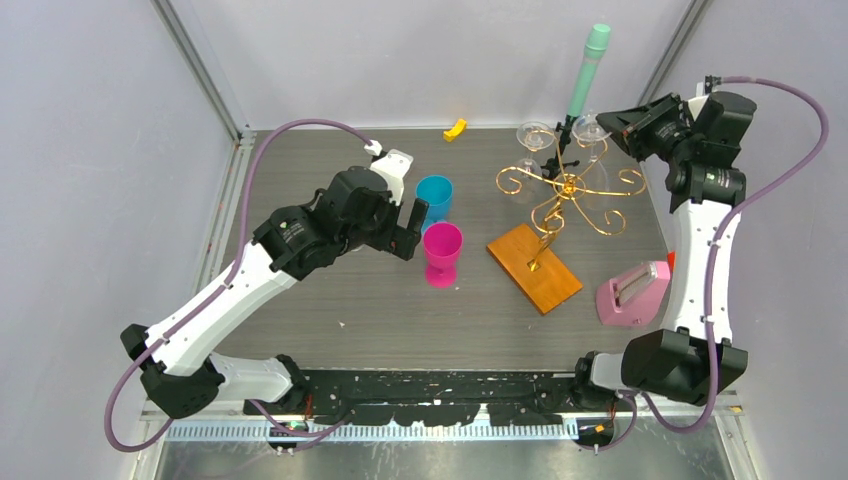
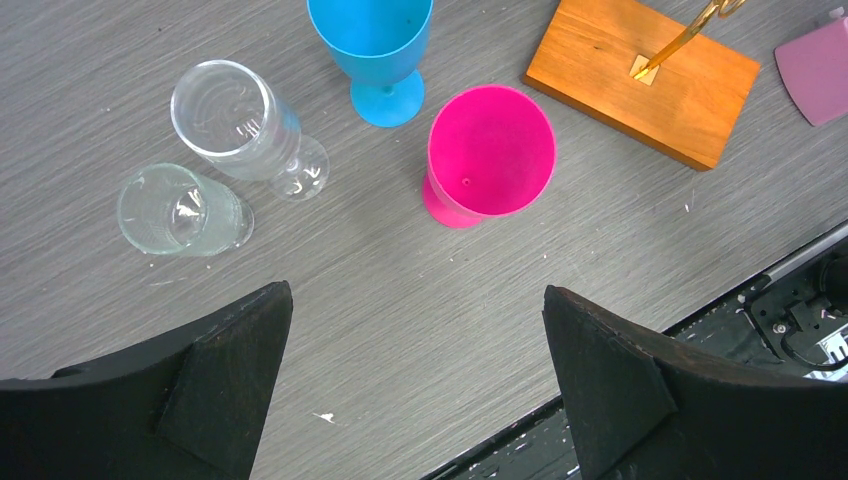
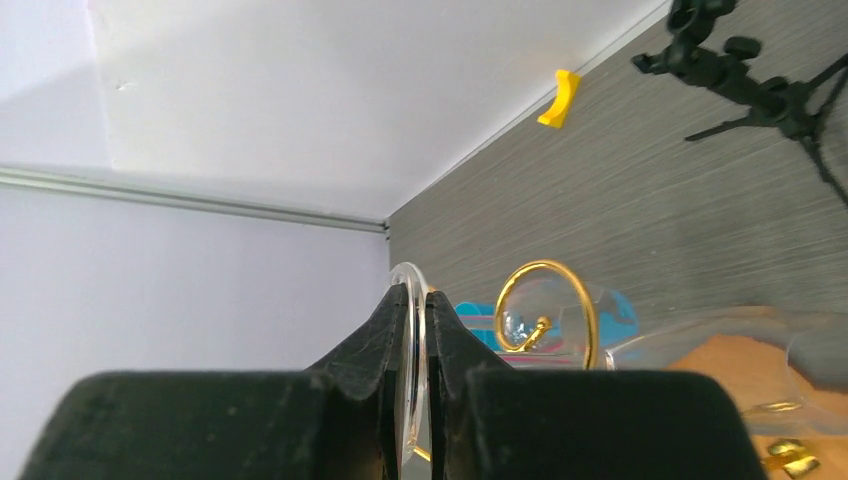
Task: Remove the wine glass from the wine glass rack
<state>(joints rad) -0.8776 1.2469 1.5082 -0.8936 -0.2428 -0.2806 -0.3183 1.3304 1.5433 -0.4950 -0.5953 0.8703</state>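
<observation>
Wine glass (image 1: 592, 130) pinched tight in our right gripper (image 3: 420, 305), left gripper (image 2: 418, 295) spread wide; next we slide it off the wine glass rack (image 1: 568, 188).

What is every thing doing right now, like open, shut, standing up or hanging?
Left claw: open, empty.
Right claw: shut on a wine glass at the rack.
Other wine glass: hanging on the rack.
Blue cup: upright, empty.
Pink cup: upright, empty.
Tall clear glass: upright.
Short clear glass: upright.
</observation>
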